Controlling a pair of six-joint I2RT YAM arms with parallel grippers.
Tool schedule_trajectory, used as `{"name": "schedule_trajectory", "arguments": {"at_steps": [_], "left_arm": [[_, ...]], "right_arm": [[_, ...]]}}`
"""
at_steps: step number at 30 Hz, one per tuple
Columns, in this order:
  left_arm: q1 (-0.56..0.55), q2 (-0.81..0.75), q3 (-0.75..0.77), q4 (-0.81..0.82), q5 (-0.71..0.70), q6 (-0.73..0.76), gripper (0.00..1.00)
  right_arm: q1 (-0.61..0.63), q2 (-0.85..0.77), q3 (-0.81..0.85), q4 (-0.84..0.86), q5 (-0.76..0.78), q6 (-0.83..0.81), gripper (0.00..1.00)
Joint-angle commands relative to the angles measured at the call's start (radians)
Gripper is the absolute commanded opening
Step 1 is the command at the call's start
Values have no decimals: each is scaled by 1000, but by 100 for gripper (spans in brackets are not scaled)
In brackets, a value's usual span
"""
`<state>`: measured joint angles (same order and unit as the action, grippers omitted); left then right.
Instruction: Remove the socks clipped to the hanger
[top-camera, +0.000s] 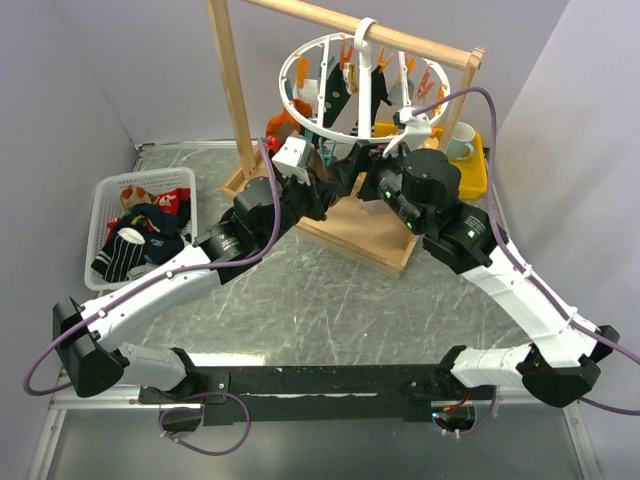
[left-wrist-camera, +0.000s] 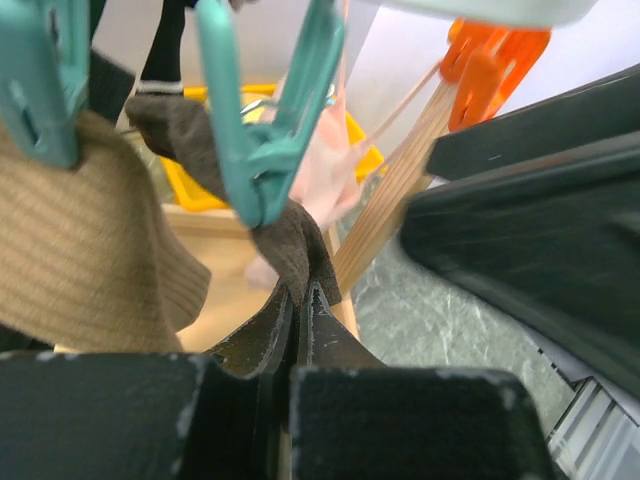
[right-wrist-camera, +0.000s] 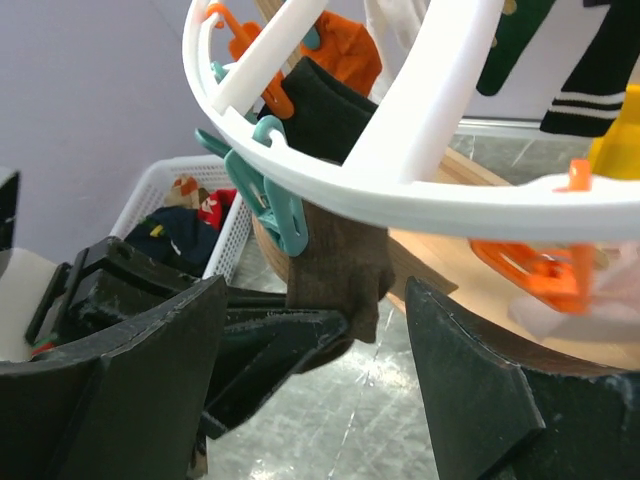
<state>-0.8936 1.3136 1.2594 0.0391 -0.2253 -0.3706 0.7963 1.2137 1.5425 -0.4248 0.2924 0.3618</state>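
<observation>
1. the left arm (top-camera: 170, 275) reaches from its base at the near left, long and low, slanting up toward the middle.
2. the left gripper (left-wrist-camera: 298, 300) has its jaws pressed tight together, tips pointing roughly level.
3. the right arm (top-camera: 520, 290) comes in from the near right, elbow bent, leaning left.
4. the right gripper (right-wrist-camera: 315, 310) has its fingers spread wide, facing the left gripper's tips close in front.

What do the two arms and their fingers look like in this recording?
The left arm and right arm have white shell links joined by bulky black joint housings. A purple cable loops along each. Small green lights glow near the right wrist. The left fingers and right fingers are matte black wedges with scuffed edges.
</observation>
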Motion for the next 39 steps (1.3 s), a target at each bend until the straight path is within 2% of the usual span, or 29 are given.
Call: {"name": "schedule_trajectory", "arguments": {"at_steps": [1,13,27,29,30,33,39], "left_arm": [[-7,12,66,31,26,6,2],[-68,24,75,45,-12,16,1],[-116,15,75,41,-52,48,1],[-117,6,71,42,-57,48,1],[-117,3,66,48,-59,50,1],[-117,-4,58,50,-63,47,1],[-117,6,37,44,-60,33,1]], "right_arm": [[18,47,88,24,47,6,79],[27,86,91,75,86,20,78],[27,124,97,92,51,6,66],[29,138,107,81,68,-7,61],[27,138,103,81,71,-18,53],[27,116,84,95,85,-30,38],[27,87,82,98,96,-49,29]]}}
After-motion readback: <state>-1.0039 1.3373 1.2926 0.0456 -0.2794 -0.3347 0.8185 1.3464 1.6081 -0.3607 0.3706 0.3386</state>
